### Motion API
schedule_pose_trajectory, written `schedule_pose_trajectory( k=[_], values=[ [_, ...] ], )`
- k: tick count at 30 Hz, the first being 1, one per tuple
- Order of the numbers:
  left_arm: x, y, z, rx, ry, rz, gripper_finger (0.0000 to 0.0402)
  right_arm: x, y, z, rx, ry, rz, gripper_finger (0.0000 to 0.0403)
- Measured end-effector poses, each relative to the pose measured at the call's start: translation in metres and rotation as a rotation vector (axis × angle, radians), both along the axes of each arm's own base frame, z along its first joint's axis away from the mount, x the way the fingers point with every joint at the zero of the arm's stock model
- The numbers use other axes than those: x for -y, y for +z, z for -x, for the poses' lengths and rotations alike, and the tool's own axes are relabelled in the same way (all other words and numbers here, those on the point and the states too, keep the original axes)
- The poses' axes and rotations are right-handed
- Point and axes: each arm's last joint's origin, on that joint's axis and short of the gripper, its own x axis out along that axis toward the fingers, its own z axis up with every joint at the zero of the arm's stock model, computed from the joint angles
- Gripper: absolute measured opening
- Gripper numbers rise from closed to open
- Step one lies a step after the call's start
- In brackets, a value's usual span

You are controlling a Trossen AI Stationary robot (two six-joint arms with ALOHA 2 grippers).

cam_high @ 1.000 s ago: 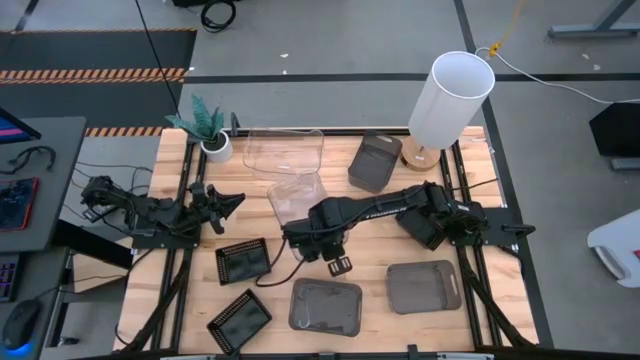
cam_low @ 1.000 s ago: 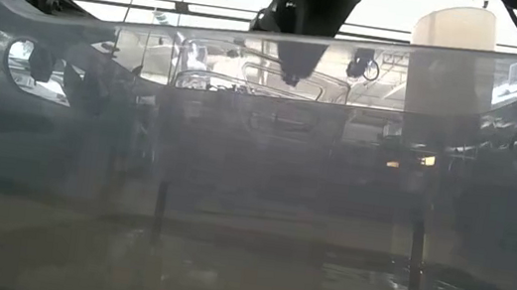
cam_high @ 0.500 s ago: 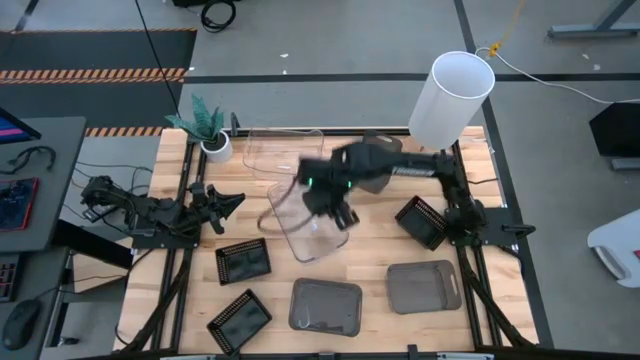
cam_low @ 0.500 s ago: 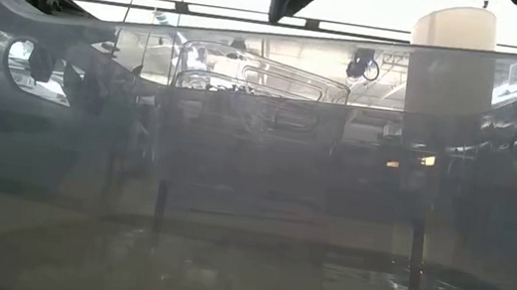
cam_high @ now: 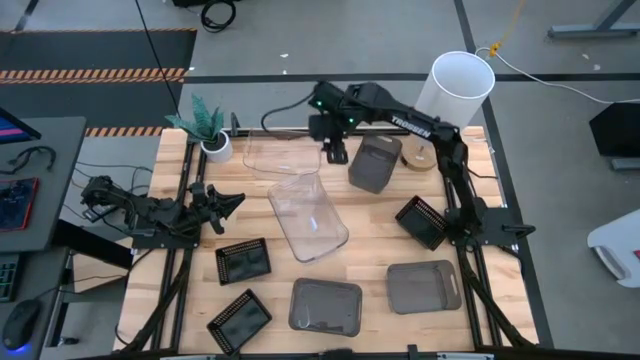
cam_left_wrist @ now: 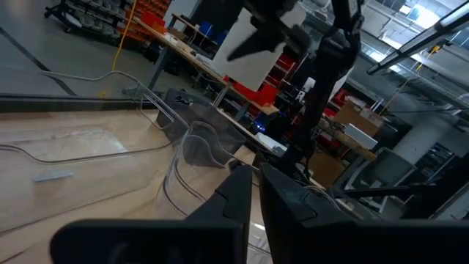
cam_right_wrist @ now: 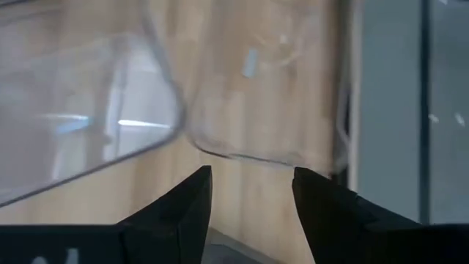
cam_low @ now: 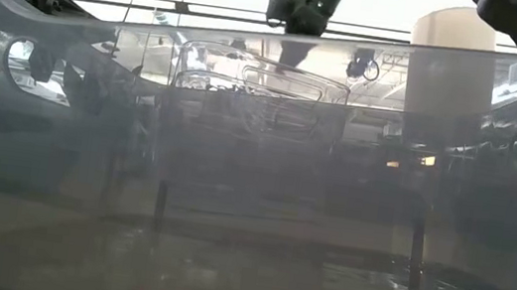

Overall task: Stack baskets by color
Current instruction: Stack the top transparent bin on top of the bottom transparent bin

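High view, right tool: raised over the far edge of the table, just beside the far clear basket, fingers parted and holding nothing.
High view, left tool: parked at the left side of the table, fingers together, nothing between them.
High view, clear baskets: one sits at the far side near the potted plant; a second clear basket lies at mid-table, its far end touching the first.
High view, grey baskets: one at the far side beside the white lamp shade, two more at the near edge and near right.
High view, black baskets: two at near left, one at the right by the right arm's base.
Low view: a grey basket wall fills most of the picture (it stands right against the lens); through it the clear baskets show, with the right tool hanging above them and the lamp shade to the right.
Left wrist view: the left tool's fingers lie together; clear baskets lie ahead on the wood.
Right wrist view: the right tool's fingers stand apart above the rounded corners of two clear baskets, empty between them.
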Motion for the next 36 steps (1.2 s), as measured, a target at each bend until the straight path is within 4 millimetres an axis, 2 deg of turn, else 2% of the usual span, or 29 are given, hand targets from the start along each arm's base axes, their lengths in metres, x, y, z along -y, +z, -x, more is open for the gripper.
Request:
schedule_pose_trajectory(
  k=[4,7,10,17,20,26,28,33,36],
  values=[
    [0.0,0.0,0.0,0.0,0.0,0.0,0.0028,0.016,0.0,0.002,0.053,-0.289,-0.028,0.0193],
    [0.0,0.0,0.0,0.0,0.0,0.0,0.0029,0.03,-0.005,0.005,0.117,-0.485,-0.196,0.0193],
    [0.0,0.0,0.0,0.0,0.0,0.0,0.0034,0.043,-0.018,0.005,0.154,-0.63,-0.307,0.0193],
    [0.0,0.0,0.0,0.0,0.0,0.0,0.0032,0.055,-0.066,0.005,0.093,-0.804,-0.399,0.0201],
    [0.0,0.0,0.0,0.0,0.0,0.0,0.0028,0.057,-0.079,0.003,0.096,-0.826,-0.429,0.0208],
    [0.0,0.0,0.0,0.0,0.0,0.0,0.0035,0.051,-0.081,0.003,0.037,-0.61,-0.308,0.0221],
    [0.0,0.0,0.0,0.0,0.0,0.0,0.0036,0.047,-0.081,0.002,0.001,-0.428,-0.221,0.0221],
    [0.0,0.0,0.0,0.0,0.0,0.0,0.0031,0.023,-0.083,-0.005,-0.133,0.177,0.056,0.021],
    [0.0,0.0,0.0,0.0,0.0,0.0,0.0028,0.008,-0.084,-0.01,-0.24,0.436,0.235,0.0204]
  ],
)
